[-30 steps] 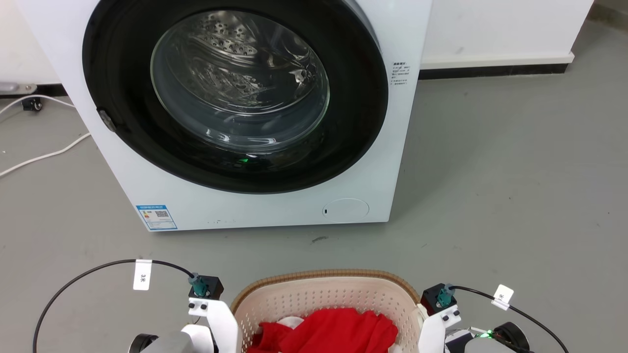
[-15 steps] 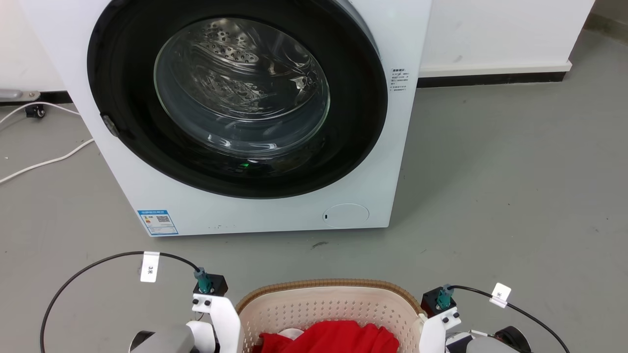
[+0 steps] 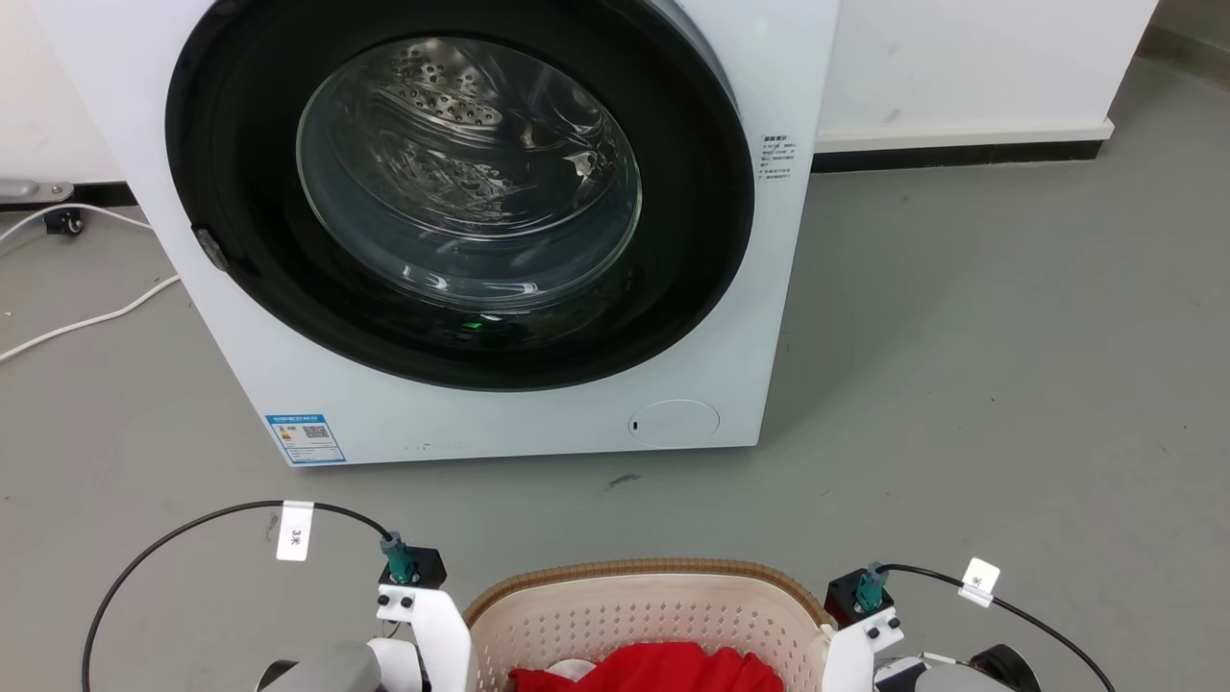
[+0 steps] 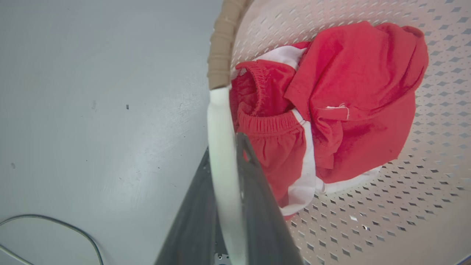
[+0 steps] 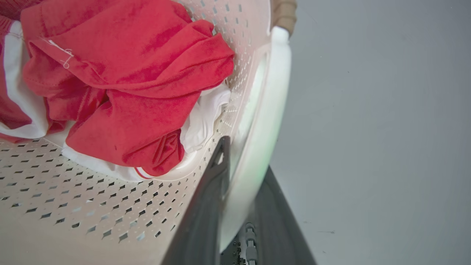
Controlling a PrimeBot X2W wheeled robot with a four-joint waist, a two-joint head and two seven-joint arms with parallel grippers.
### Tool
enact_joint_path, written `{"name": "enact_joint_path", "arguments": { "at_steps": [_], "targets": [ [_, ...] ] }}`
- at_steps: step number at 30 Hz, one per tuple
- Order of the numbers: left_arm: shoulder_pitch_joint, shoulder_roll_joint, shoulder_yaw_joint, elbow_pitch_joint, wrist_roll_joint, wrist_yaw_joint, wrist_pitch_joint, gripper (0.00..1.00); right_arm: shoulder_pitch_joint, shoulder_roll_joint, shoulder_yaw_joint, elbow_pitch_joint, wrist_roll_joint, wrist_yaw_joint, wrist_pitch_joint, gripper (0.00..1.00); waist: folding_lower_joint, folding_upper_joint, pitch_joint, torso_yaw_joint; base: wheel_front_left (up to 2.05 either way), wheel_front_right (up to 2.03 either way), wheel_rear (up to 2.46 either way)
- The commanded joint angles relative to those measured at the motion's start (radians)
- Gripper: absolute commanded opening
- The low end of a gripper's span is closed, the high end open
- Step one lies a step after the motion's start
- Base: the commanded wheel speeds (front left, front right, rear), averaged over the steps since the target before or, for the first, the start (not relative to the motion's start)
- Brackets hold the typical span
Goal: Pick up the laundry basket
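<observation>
The laundry basket (image 3: 644, 615) sits at the bottom centre of the head view, cream and perforated with a brown woven rim (image 3: 634, 569). Red and white clothes (image 3: 663, 668) lie in it. In the left wrist view my left gripper (image 4: 224, 147) is shut on the basket's white side handle (image 4: 219, 117), one dark finger on each side. In the right wrist view my right gripper (image 5: 244, 158) is shut on the opposite white handle (image 5: 272, 92). Both wrists flank the basket in the head view, left (image 3: 413, 591) and right (image 3: 865, 610).
A white front-loading washing machine (image 3: 740, 336) stands just beyond the basket, its round glass door (image 3: 471, 173) closed. A white cable (image 3: 86, 322) lies on the grey floor at the left. Open floor (image 3: 1009, 384) stretches to the right, up to a wall with a dark baseboard (image 3: 961, 154).
The head view has shifted slightly. The basket and both wrists now sit lower in it, a little farther from the washing machine's base. Both grips look unchanged.
</observation>
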Motion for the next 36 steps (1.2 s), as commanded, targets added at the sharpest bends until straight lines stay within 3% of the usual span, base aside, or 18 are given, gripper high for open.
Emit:
{"name": "enact_joint_path", "arguments": {
  "at_steps": [1, 36],
  "targets": [
    [-0.016, -0.009, -0.008, -0.009, -0.008, -0.015, 0.002, 0.00, -0.018, -0.001, 0.010, -0.005, 0.005, 0.000, -0.005, 0.00, 0.0000, -0.0001, 0.001, 0.000, 0.00, 0.00, 0.00],
    [-0.040, -0.001, -0.102, -0.002, -0.103, -0.015, -0.014, 0.00, -0.037, -0.005, 0.135, 0.014, 0.126, 0.000, -0.022, 0.00, 0.0000, -0.0001, 0.002, -0.002, 0.00, 0.00, 0.00]
  ]
}}
